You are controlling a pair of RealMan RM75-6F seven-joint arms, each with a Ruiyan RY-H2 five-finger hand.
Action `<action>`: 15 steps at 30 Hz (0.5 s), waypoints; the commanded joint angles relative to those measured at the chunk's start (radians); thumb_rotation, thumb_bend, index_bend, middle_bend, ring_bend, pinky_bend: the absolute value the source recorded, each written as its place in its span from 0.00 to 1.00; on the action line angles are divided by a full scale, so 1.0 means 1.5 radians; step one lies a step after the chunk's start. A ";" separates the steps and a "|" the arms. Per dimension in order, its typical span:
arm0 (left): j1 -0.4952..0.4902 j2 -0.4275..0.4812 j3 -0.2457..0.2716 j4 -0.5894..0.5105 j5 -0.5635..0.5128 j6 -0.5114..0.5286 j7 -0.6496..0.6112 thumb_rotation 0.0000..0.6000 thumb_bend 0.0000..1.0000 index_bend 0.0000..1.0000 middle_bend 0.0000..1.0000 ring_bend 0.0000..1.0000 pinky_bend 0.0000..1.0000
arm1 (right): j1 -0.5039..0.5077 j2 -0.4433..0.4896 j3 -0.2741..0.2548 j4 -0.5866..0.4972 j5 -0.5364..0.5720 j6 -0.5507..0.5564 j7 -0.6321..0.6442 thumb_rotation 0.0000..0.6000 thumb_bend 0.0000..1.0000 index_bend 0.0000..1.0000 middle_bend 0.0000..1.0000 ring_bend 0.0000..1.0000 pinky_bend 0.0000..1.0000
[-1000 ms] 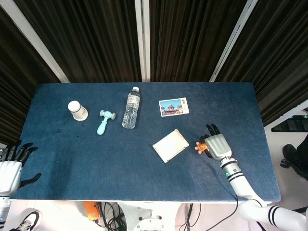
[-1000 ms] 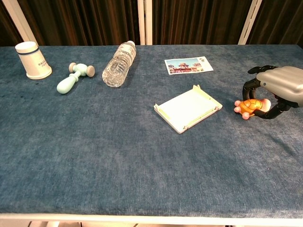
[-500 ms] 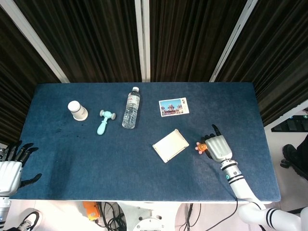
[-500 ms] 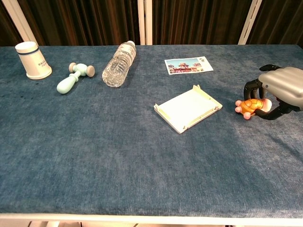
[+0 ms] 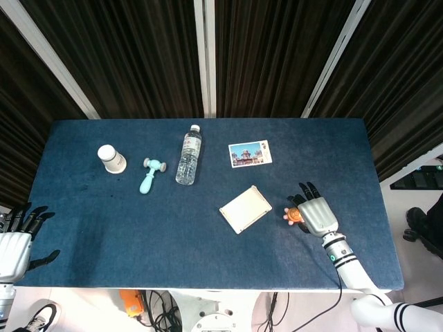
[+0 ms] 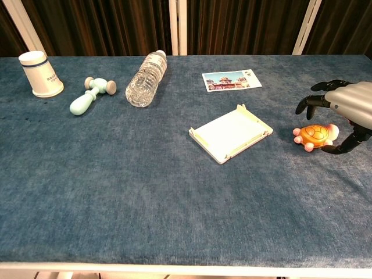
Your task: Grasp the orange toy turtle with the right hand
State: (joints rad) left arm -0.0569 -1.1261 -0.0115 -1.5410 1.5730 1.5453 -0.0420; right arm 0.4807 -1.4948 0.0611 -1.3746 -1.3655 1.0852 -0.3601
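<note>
Now the right robot hand (image 6: 343, 113) has spread open above the orange toy turtle (image 6: 314, 135), loosening its earlier curl; grasp not yet secured.

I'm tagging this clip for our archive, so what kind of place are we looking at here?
Most likely a robot lab or test station, not a home. A blue cloth-covered table stands before dark curtains, cables trail on the floor beneath, and unrelated props such as a water bottle and orange toy turtle lie spaced out.
</note>
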 commanded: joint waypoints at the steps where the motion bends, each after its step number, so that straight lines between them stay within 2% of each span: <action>1: 0.000 0.000 0.000 0.000 0.000 -0.001 0.000 1.00 0.11 0.22 0.14 0.00 0.05 | -0.001 -0.006 0.000 0.007 -0.001 0.004 0.000 1.00 0.24 0.41 0.41 0.07 0.00; 6: 0.001 -0.004 -0.003 0.009 0.006 0.013 -0.013 1.00 0.11 0.24 0.16 0.00 0.05 | 0.001 -0.029 0.000 0.034 -0.017 0.021 -0.007 1.00 0.36 0.69 0.66 0.24 0.00; 9: 0.003 -0.003 -0.004 0.011 0.001 0.012 -0.014 1.00 0.11 0.24 0.16 0.00 0.05 | 0.000 -0.047 -0.003 0.059 -0.042 0.041 0.011 1.00 0.42 0.93 0.84 0.36 0.00; 10: 0.003 -0.002 -0.003 0.011 0.000 0.011 -0.014 1.00 0.11 0.24 0.16 0.00 0.05 | 0.001 -0.051 -0.007 0.069 -0.049 0.042 0.017 1.00 0.44 0.98 0.90 0.40 0.00; 12: 0.003 -0.002 -0.003 0.010 0.000 0.009 -0.013 1.00 0.11 0.24 0.16 0.00 0.05 | 0.002 -0.053 -0.011 0.077 -0.051 0.036 0.017 1.00 0.45 1.00 0.95 0.44 0.00; 15: 0.002 -0.002 -0.003 0.010 -0.002 0.007 -0.012 1.00 0.11 0.24 0.16 0.00 0.05 | 0.000 -0.053 -0.011 0.080 -0.046 0.032 0.012 1.00 0.46 1.00 0.97 0.45 0.00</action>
State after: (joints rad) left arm -0.0545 -1.1297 -0.0165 -1.5261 1.5701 1.5551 -0.0594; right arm 0.4807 -1.5734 0.0436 -1.2553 -1.4354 1.1329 -0.3421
